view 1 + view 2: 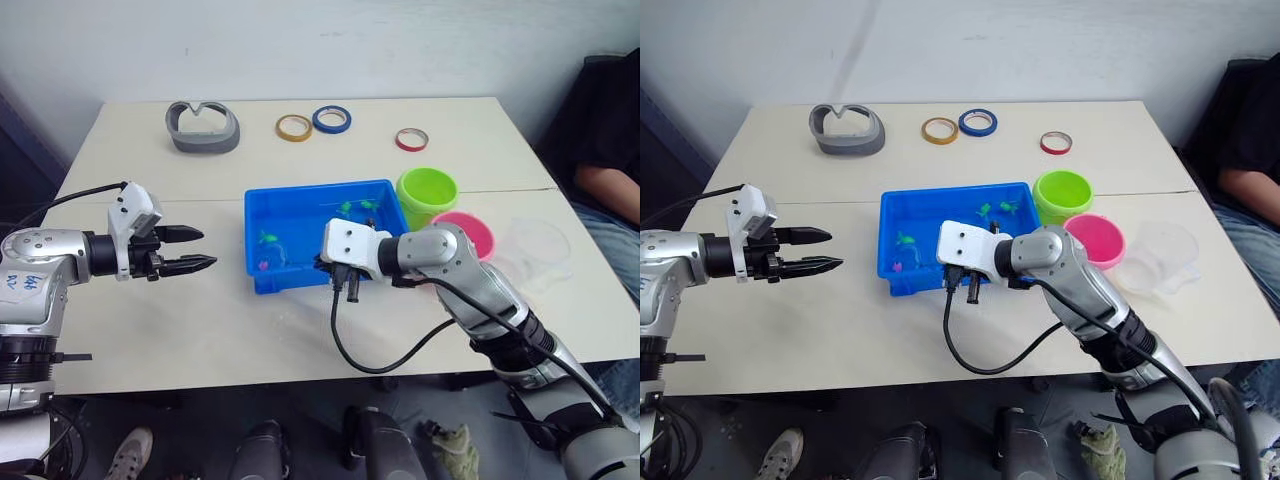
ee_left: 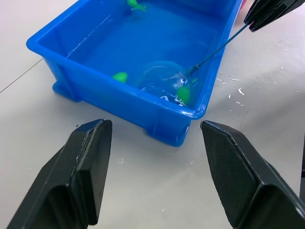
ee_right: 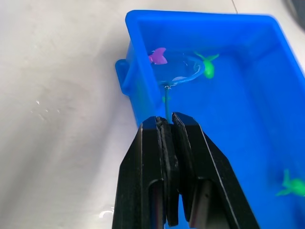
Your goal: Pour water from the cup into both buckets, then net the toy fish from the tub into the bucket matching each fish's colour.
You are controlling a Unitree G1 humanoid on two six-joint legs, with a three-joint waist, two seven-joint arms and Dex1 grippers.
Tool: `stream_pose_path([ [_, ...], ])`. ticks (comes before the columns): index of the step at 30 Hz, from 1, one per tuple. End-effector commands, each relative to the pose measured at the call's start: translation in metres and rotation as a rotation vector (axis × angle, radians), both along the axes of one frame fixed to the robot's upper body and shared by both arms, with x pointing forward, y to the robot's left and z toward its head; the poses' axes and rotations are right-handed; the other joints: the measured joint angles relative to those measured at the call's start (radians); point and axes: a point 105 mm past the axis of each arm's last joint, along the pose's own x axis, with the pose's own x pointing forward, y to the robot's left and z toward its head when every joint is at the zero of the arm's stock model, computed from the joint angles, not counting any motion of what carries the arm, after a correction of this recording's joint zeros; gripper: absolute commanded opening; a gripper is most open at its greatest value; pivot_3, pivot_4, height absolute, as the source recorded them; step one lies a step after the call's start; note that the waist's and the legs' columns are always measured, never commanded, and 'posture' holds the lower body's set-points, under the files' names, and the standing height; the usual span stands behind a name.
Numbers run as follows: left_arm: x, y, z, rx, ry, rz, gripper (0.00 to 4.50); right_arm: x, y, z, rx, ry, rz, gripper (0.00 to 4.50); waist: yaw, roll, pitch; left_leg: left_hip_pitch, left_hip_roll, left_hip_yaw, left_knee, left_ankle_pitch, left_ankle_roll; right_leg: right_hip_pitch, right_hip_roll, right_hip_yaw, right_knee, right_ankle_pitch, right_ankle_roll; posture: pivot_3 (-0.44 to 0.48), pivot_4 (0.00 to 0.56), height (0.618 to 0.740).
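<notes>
Beige table, white wall behind. You're in the netting step: right gripper [image 3: 169, 125] is clamped on the net [image 3: 183, 76] handle, hoop dipped in the tub [image 1: 262, 205] at its near-left corner, beside a green fish [image 3: 208, 64] and a pink fish [image 3: 157, 56]. Left gripper [image 1: 190, 250] is spread, empty, at the tub's 9 o'clock. Green bucket [image 1: 427, 195] and pink bucket [image 1: 468, 233] sit around 3 o'clock, cup [image 1: 1165, 257] beyond. Next: scoop one fish, lift level, carry to the matching bucket.

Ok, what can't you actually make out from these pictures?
- Water in the green bucket and pink bucket: head views too shallow to see.
- Fish count in the tub: right arm covers part in the head views.
- Whether the net has a fish inside: clear mesh, glare.
- Person: cut off by the frame edge.
</notes>
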Motion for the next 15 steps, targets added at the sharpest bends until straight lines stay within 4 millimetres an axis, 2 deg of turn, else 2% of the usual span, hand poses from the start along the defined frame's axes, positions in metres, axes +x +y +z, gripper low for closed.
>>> stream_pose_path([
  [1, -0.003, 0.001, 0.013, 0.002, -0.050, -0.005, 3.28, 0.000, -0.002, 0.014, 0.074, 0.072, -0.034, 0.00, -0.003, 0.000, 0.000, 0.000, 0.000, 0.000, 0.000, 0.000, 0.000, 0.000, 0.000, 0.000, 0.000, 0.000, 0.000, 0.000, 0.150, 0.713],
  [7, -0.001, -0.001, 0.014, 0.001, -0.053, -0.008, 3.28, 0.008, -0.019, 0.014, 0.103, 0.135, -0.146, 0.00, -0.002, 0.000, 0.000, 0.000, 0.000, 0.000, -0.001, 0.000, 0.000, 0.000, 0.000, 0.000, 0.000, 0.000, 0.000, 0.000, 0.150, 0.713],
  [15, 0.001, -0.005, 0.015, 0.000, -0.056, -0.018, 3.28, 0.015, -0.031, 0.012, 0.063, 0.095, -0.194, 0.00, -0.002, 0.000, 0.000, 0.000, 0.000, 0.000, -0.001, 0.000, 0.000, 0.000, -0.001, 0.000, 0.000, 0.000, 0.000, 0.000, 0.150, 0.713],
])
